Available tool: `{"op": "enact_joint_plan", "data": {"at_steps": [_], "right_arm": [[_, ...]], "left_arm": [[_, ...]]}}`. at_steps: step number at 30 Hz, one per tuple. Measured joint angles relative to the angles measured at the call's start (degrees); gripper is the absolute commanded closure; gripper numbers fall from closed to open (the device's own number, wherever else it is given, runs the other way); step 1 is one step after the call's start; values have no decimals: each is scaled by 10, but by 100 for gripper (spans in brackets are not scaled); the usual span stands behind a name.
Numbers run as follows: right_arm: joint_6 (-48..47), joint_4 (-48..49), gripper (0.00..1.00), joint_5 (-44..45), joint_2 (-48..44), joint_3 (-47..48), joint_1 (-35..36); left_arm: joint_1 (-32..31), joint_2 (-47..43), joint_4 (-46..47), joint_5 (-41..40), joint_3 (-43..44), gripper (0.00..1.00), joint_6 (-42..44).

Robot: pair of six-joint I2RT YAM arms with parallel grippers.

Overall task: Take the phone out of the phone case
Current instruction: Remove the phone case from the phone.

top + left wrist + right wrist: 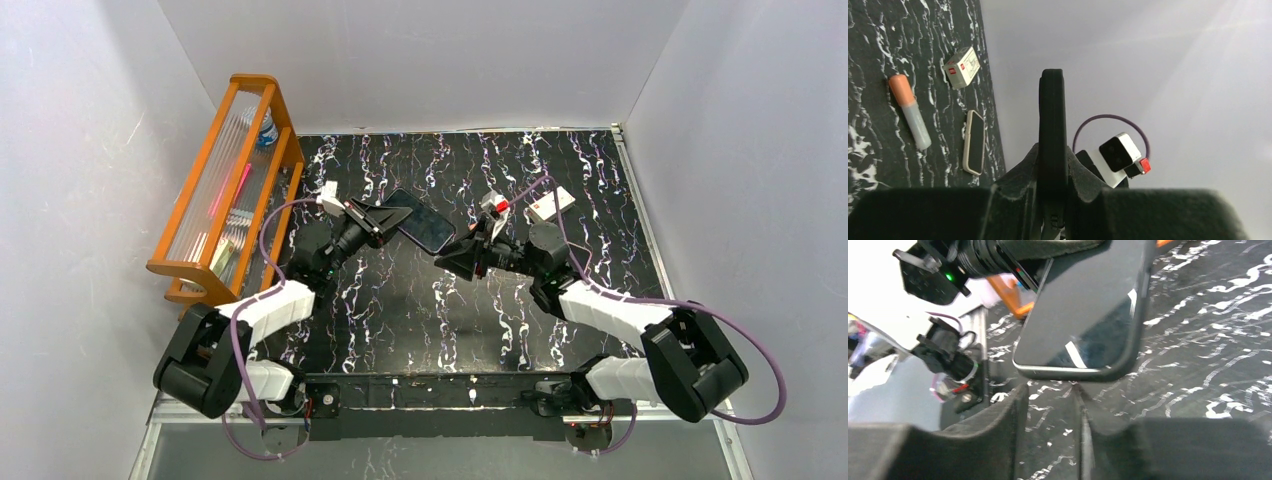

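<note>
the left gripper (1052,167) is pressed together on one short end of the phone (1083,310), pinching it across its thickness and holding it up off the bench (400,300), well above the marbled surface. in the left wrist view the handset shows edge-on between the fingers, and its thick matte black rim reads as the phone case (1052,110) not yet off, though that is a judgement. from there the long axis runs away from the left gripper toward the right gripper (457,250), so the free short end points at the right arm, which is the nearer one to that end. the right gripper is spread with nothing between its fingers (998,430); the phone's rounded free end hangs just ahead of the gap, close but apart from it, glass face turned to the right wrist camera. the coming move likely turns on that alignment: the free end has to enter the gap so one arm can peel while the other holds. counted: one phone, one black case on it, two grippers. on the bench lie one small white box (962,67), one orange-capped tube (910,112) and one flat beige-rimmed slab (974,142), which may be a spare case or handset, cannot tell. one wooden rack (225,190) stands at the left edge.
</note>
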Motion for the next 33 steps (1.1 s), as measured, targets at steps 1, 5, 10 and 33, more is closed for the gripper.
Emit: {"op": "enact_joint_plan", "data": {"at_steps": [1, 5, 10, 33], "right_arm": [[-10, -14, 41, 5, -7, -1, -1], [-41, -73, 20, 18, -29, -1, -9], [-84, -140, 17, 13, -48, -1, -9], [-302, -364, 22, -95, 3, 128, -9]], "left_arm": [[13, 5, -2, 24, 3, 100, 0], [60, 29, -5, 100, 25, 100, 16], [96, 50, -38, 185, 63, 100, 62], [97, 45, -358, 376, 207, 100, 429]]}}
